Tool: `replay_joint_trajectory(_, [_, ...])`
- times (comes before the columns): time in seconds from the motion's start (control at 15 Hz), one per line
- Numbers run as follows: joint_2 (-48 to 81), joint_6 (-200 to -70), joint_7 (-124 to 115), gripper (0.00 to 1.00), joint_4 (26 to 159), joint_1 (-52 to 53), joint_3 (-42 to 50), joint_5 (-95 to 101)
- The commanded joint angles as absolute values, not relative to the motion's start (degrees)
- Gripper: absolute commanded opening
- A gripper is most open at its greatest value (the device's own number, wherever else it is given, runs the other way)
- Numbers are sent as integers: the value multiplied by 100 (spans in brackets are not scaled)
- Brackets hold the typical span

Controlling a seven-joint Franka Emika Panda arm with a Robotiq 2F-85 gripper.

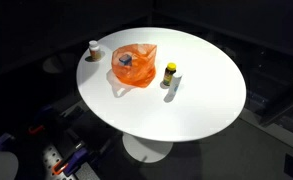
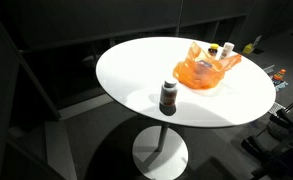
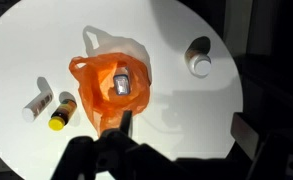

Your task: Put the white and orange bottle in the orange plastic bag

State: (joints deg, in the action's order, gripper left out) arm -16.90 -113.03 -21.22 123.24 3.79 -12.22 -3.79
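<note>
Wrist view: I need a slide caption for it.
Orange plastic bag on white table, white and orange bottle standing outside it beside a yellow-capped bottle.

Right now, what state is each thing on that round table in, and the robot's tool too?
Orange plastic bag: mouth open, grey item inside.
White and orange bottle: upright, outside the bag.
Yellow-capped bottle: upright, capped.
White-capped bottle: upright, capped.
Tool: above the bag's edge, nothing visibly held; open.
</note>
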Motion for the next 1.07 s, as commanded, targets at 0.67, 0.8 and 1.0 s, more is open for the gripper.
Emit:
replay_joint_trajectory(0.67, [-1196, -11317, -1985, 100, 12221, 621, -1258, -175])
replay_joint_trajectory(0.8, [-945, -11360, -1925, 100, 12180, 702, -1282, -36])
replay_joint_trajectory(1.0, [-527, -11573, -1811, 100, 12150, 836, -1335, 322])
